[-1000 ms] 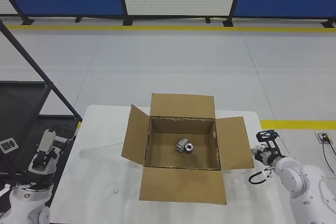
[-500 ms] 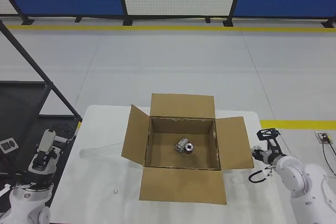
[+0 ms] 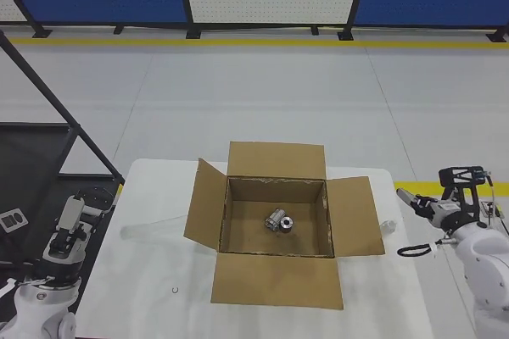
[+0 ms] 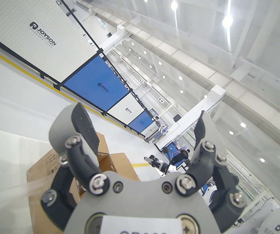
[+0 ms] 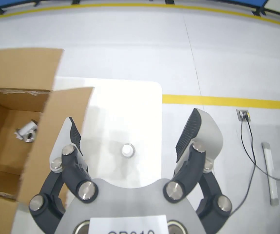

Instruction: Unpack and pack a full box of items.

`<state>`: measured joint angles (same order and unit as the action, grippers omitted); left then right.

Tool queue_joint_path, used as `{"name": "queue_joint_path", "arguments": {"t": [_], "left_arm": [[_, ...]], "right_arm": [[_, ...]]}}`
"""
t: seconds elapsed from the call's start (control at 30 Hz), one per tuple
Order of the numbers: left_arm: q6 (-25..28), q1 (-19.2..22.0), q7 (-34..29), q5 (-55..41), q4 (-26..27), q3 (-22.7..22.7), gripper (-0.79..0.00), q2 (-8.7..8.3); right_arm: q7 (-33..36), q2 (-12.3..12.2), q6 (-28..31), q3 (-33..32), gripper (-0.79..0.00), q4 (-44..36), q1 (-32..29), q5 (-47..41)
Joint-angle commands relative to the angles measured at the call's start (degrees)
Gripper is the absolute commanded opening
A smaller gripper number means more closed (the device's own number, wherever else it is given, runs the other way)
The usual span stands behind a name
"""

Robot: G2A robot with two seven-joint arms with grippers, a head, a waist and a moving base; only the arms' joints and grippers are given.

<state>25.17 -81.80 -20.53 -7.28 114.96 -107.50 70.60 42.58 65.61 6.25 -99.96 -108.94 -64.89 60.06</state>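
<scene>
- Cardboard box (image 3: 276, 292) has flaps splayed for access, two metal parts (image 3: 279, 221) inside.
- Right gripper (image 5: 133, 115) gapes wide and empty near the small round piece (image 5: 128, 150); left gripper (image 4: 140, 109) is wide too, pointing up.

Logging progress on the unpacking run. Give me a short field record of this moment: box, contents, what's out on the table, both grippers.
box: cardboard box, four flaps open, mid-table
inside box: two metal parts on the bottom
outside box: small round metal piece on the table, beside the right flap
left gripper: open, holding nothing
right gripper: open, holding nothing, near the round piece, not touching it
</scene>
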Motion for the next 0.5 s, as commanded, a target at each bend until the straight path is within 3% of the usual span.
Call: {"name": "queue_joint_path", "arguments": {"t": [0.0, 0.2, 0.47], "left_arm": [[0.0, 0.0, 0.0, 0.0, 0.0, 0.0, 0.0, 0.0], [0.0, 0.0, 0.0, 0.0, 0.0, 0.0, 0.0, 0.0], [-0.54, -0.59, 1.2, -0.46, 0.43, -0.44, 0.0, -0.01]], "right_arm": [[1.31, -0.04, 1.47, 1.61, 0.0, -3.88, 0.05, -1.09], [6.72, 0.05, 5.97, 11.8, 0.0, -5.46, 4.33, -1.15], [13.79, 1.55, 7.27, 29.06, 0.0, 5.83, 16.01, 0.36]]}}
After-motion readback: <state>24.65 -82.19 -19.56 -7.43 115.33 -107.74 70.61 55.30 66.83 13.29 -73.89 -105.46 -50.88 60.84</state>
